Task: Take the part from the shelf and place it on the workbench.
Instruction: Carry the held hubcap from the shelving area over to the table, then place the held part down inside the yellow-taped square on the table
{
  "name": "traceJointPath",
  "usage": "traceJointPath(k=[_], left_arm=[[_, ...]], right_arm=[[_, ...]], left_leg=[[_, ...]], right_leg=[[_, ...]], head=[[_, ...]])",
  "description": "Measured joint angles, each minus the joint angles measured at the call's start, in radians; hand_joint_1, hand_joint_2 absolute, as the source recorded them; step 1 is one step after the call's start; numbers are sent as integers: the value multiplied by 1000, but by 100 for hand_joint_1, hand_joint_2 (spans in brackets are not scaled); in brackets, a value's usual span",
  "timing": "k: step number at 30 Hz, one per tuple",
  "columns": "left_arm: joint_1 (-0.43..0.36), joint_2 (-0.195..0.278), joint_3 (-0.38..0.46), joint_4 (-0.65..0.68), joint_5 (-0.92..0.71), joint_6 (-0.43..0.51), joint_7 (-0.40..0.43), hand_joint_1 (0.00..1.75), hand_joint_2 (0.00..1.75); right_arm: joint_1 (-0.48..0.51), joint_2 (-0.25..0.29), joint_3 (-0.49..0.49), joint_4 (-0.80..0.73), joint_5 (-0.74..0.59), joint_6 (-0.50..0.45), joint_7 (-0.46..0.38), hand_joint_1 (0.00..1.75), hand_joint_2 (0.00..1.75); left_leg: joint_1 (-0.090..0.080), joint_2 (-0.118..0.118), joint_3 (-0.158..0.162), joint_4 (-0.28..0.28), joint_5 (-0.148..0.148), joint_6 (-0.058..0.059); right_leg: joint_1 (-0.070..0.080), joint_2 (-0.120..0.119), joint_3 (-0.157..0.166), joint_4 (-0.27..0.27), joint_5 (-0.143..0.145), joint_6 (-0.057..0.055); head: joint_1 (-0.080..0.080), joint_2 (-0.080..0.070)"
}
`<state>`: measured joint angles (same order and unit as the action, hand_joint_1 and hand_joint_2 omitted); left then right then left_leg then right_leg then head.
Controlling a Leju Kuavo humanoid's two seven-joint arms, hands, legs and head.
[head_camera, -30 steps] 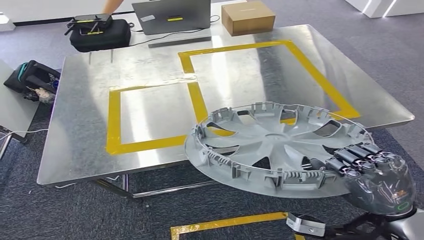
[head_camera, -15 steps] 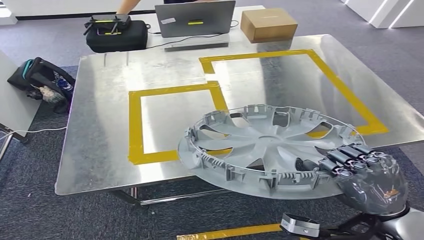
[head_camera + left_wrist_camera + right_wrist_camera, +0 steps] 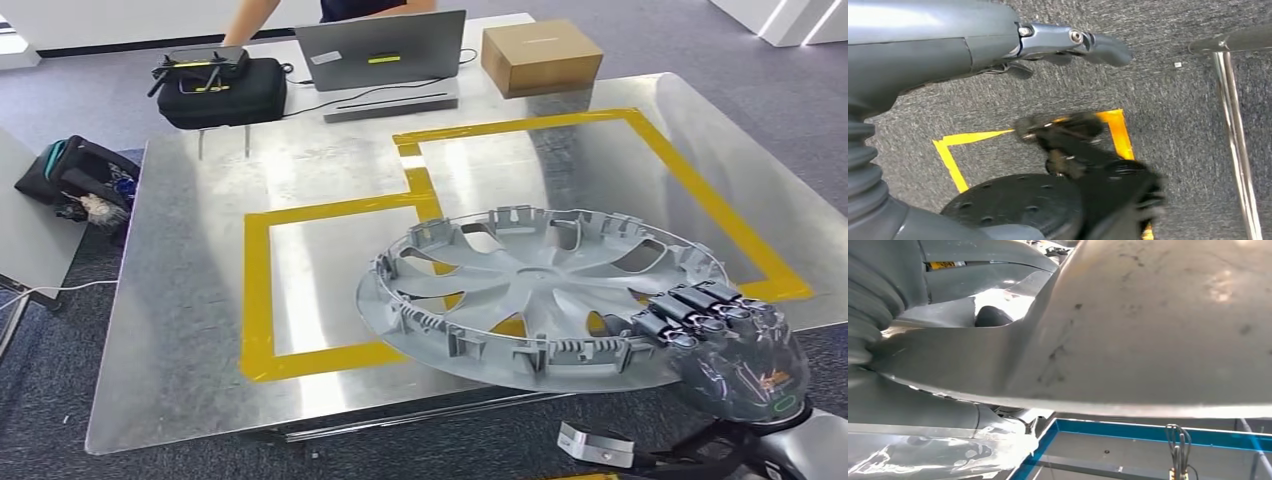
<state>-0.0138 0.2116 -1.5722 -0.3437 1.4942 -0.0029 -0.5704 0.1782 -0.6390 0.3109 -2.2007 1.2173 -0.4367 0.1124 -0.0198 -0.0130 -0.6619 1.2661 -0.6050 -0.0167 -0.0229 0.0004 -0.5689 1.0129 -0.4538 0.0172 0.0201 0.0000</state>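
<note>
Right hand (image 3: 735, 345) grips the wheel cover (image 3: 540, 290) by its near-right rim, carrying it flat over the counter (image 3: 180, 300)'s near edge. It looks light, stiff and wide, so it may tip. Left hand (image 3: 1068, 42) hangs empty, fingers spread.

In front of me stands a shiny sheet-metal table (image 3: 190, 330) on grey carpet floor (image 3: 60, 400). Two joined rectangles of yellow tape (image 3: 258, 290) are stuck to its top. Beyond the tape, along the table's far edge, sit a black zip case (image 3: 222, 92), an open grey laptop (image 3: 385, 52) and a brown cardboard box (image 3: 541, 57).
</note>
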Motion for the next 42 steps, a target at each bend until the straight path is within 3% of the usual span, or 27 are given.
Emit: traceJointPath(k=[1, 2, 3, 5, 6, 7, 11, 12, 14, 15, 16, 17, 19, 20, 22, 24, 26, 29, 31, 33, 36, 39, 42], left_arm=[[1, -2, 0, 3, 0, -3, 0, 0, 175], [2, -4, 0, 7, 0, -6, 0, 0, 175], [3, -6, 0, 12, 0, -8, 0, 0, 175], [4, -8, 0, 20, 0, -11, 0, 0, 175], [5, -9, 0, 23, 0, -12, 1, 0, 175], [7, -10, 0, 26, 0, -12, 1, 0, 175], [7, -12, 1, 35, 0, -15, 2, 0, 175], [5, -13, 3, 37, 0, -19, 2, 0, 175], [2, -17, 14, 43, 0, -33, 3, 0, 175], [2, -20, 21, 48, 0, -42, 3, 0, 175], [4, -24, 29, 54, 0, -49, 5, 0, 175], [8, -29, 38, 61, 0, -56, 6, 0, 175], [17, -41, 53, 79, 0, -72, 8, 0, 175], [20, -48, 60, 95, 0, -85, 8, 0, 175], [25, -66, 77, 139, 0, -120, 8, 0, 175], [31, -88, 96, 186, 0, -151, 7, 0, 175], [36, -106, 116, 222, 0, -161, 4, 0, 175], [36, -128, 141, 258, -1, -162, 0, 0, 175], [34, -140, 152, 272, -3, -163, -1, 0, 175], [34, -150, 161, 283, -4, -162, -1, 0, 175], [35, -161, 171, 293, -7, -156, 6, 0, 175], [33, -167, 177, 299, -8, -146, 21, 0, 175], [32, -168, 186, 303, -8, -140, 43, 0, 175]], right_arm=[[0, 0, 1, 0, -2, 3, 2, 175, 175], [0, 0, 1, 0, -5, 7, 4, 175, 175], [0, 0, 3, 0, -7, 12, 7, 175, 175], [0, 0, 5, 0, -9, 17, 9, 175, 175], [-1, 0, 6, 1, -10, 18, 10, 175, 175], [-1, 0, 7, 2, -10, 18, 10, 175, 175], [-2, 0, 8, 3, -10, 24, 14, 175, 175], [-1, 0, 8, 3, -8, 32, 22, 175, 175], [12, 0, 2, 4, 8, 60, 62, 175, 175], [29, 0, -6, 4, 21, 73, 93, 175, 175], [52, 1, -20, 5, 35, 80, 127, 175, 175], [80, 5, -39, 5, 47, 84, 163, 175, 175], [142, 25, -90, 6, 66, 85, 229, 175, 175], [174, 44, -120, 6, 71, 84, 257, 175, 175], [237, 98, -188, 3, 67, 80, 289, 175, 175], [293, 180, -277, -2, 36, 77, 269, 175, 175], [327, 302, -401, -5, -16, 94, 166, 175, 175], [306, 539, -655, -5, -128, 175, -72, 175, 175], [275, 676, -847, 4, -194, 205, -150, 175, 175], [265, 771, -1000, 28, -219, 182, -128, 175, 175], [317, 856, -1092, 73, -214, 100, 25, 175, 175], [404, 908, -1088, 106, -227, 79, 170, 175, 175], [470, 940, -1065, 131, -251, 92, 232, 175, 175]], left_leg=[[5, 1, -24, 1, -25, -4], [9, 1, -34, -25, -23, -6], [12, 2, -33, -73, 12, -7], [13, 5, -22, -194, 137, -2], [12, 6, -17, -240, 185, 2], [10, 7, -13, -267, 213, 6], [14, 4, 32, -312, 255, 29], [16, 5, 42, -318, 260, 35], [12, 5, 52, -317, 248, 45], [9, 2, 55, -317, 242, 48], [7, -1, 61, -316, 234, 49], [6, -5, 70, -316, 226, 49], [5, -14, 90, -312, 207, 43], [3, -18, 97, -307, 197, 39], [-1, -23, 100, -296, 185, 34], [-3, -25, 96, -292, 187, 46], [-4, -25, 96, -293, 191, 56], [-4, -24, 101, -303, 193, 61], [-3, -24, 104, -311, 191, 62], [0, -25, 105, -314, 187, 48], [5, -25, 107, -315, 183, 15], [6, -23, 108, -316, 181, 9], [4, -18, 109, -316, 178, 8]], right_leg=[[-3, 0, 15, -1, -10, 2], [-6, 1, 31, -2, -21, 5], [-9, 1, 47, -4, -33, 8], [-11, 3, 72, -6, -55, 19], [-11, 5, 79, -8, -66, 26], [-10, 7, 86, -13, -76, 34], [-9, 7, 122, -24, -110, 54], [-8, 6, 105, 16, -132, 55], [-5, 5, 21, 153, -188, 56], [-4, 5, -24, 213, -201, 56], [-3, 5, -55, 242, -193, 57], [-3, 5, -65, 228, -161, 57], [-4, 4, -37, 112, -63, 57], [-5, 5, -18, 53, -26, 57], [-7, 6, 2, -3, 1, 54], [-9, 10, 2, -4, 2, 51], [-8, 13, 1, -5, 2, 50], [-7, 18, 2, -7, -2, 42], [-4, 16, 2, -8, -4, 36], [1, 12, 3, -8, -7, 29], [6, 10, 5, -7, -10, 25], [5, 14, 7, -7, -9, 23], [3, 23, 7, -8, -8, 23]], head=[[0, 0], [0, 0], [0, 0], [-1, 0], [-1, 0], [-2, 0], [2, 0], [4, 0], [10, 0], [12, 0], [13, 0], [13, 0], [14, 0], [14, 0], [13, 0], [10, 0], [10, 0], [8, 0], [5, 0], [4, 0], [4, 0], [4, 0], [4, 0]])
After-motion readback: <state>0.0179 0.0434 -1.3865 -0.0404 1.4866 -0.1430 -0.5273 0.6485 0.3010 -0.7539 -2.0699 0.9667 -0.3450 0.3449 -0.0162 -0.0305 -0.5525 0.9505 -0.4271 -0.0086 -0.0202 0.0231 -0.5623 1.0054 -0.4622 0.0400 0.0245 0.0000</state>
